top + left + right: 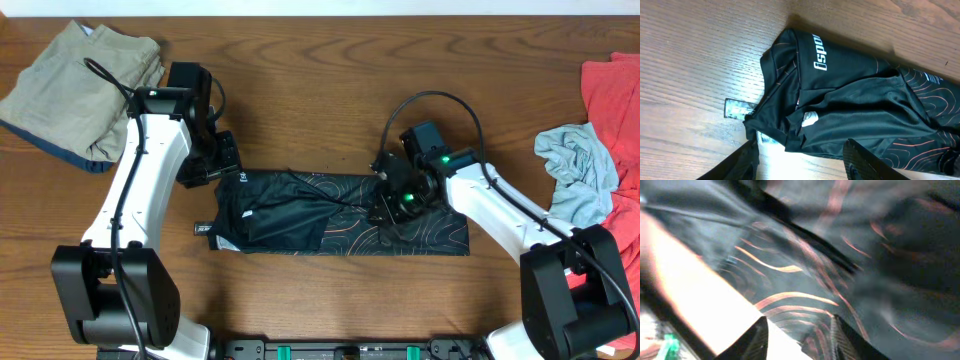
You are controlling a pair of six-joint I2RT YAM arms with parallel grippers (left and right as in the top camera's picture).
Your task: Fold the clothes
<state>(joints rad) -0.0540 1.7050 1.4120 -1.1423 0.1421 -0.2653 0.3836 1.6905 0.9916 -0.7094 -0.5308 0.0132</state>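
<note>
Overhead and wrist views of a wooden worktop [320, 80] with two arms at work on clothes. A black jersey [300, 215] lies flat at the centre of the worktop, folded into a long strip that runs from 9 o'clock to 3 o'clock. Thin orange contour lines cover its 3 o'clock half, and white lettering [819, 52] sits near the collar end at 9 o'clock. A small pale label [203, 228] pokes out from that end onto the wood. The left claw [228, 162] hovers at the jersey's 10 o'clock corner; in its wrist view the two fingers [746, 162] stand well apart over the collar end and hold nothing. The right claw [385, 200] is down on the patterned cloth, a little toward 2 o'clock from the jersey's middle. Its wrist view is blurred: the fingers [754, 340] stand somewhat apart close against the fabric, but whether any cloth is pinched between them cannot be told. A khaki garment [80, 85] lies bunched at 10 o'clock, well apart from the jersey. A red garment [620, 110] lies at the 3 o'clock edge, with a pale blue-grey garment [580, 165] crumpled against it on the side nearer the centre.
</note>
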